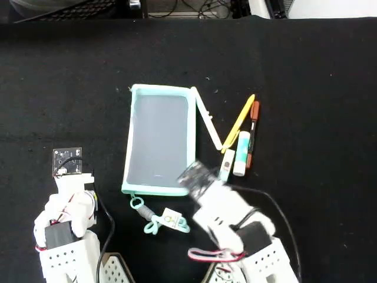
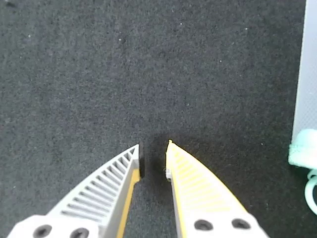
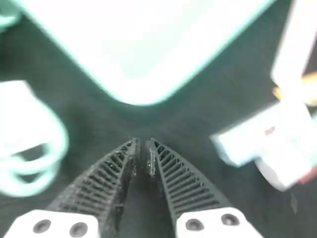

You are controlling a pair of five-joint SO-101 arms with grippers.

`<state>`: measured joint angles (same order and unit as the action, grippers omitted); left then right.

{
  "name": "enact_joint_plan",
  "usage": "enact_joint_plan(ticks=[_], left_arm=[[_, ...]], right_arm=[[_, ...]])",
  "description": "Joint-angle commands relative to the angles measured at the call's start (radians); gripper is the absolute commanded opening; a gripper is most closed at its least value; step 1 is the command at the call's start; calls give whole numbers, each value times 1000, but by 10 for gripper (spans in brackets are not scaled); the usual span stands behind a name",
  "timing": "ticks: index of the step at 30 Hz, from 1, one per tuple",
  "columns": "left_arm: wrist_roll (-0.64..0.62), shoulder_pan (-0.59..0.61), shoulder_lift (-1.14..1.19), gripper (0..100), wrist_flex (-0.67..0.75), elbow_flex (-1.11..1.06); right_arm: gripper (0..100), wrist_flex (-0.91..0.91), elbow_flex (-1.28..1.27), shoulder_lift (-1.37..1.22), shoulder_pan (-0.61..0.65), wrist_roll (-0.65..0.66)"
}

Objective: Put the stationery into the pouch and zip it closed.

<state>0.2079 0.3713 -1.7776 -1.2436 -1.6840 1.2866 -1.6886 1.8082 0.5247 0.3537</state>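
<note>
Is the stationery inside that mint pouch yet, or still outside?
Outside: the pens and white tube lie on the black table beside the pouch.

This looked like a robotics lab or a tinkerer's work desk, not a home. The table was covered from edge to edge with a plain black cloth. Two small arms of white printed plastic, the left arm and the right arm, stood side by side at its near edge. Loose wires and a bare circuit board showed on them. Behind the table lay a dark keyboard and a tangle of cables.
</note>
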Motion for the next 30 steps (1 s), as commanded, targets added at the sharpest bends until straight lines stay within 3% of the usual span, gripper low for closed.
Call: enact_joint_plan(ticks=[1,8,17,27,30], left_arm=[[9,1,5,108,-5,-16],[8,1,5,107,-5,-16],[6,2,5,108,-5,-16],[6,2,5,107,-5,-16],[6,2,5,107,-5,-16]], right_arm=[[48,3,2,48,158,3],[48,3,2,48,238,11],[48,-32,42,50,-123,3],[51,5,113,42,-129,11],[119,5,114,42,-129,9]])
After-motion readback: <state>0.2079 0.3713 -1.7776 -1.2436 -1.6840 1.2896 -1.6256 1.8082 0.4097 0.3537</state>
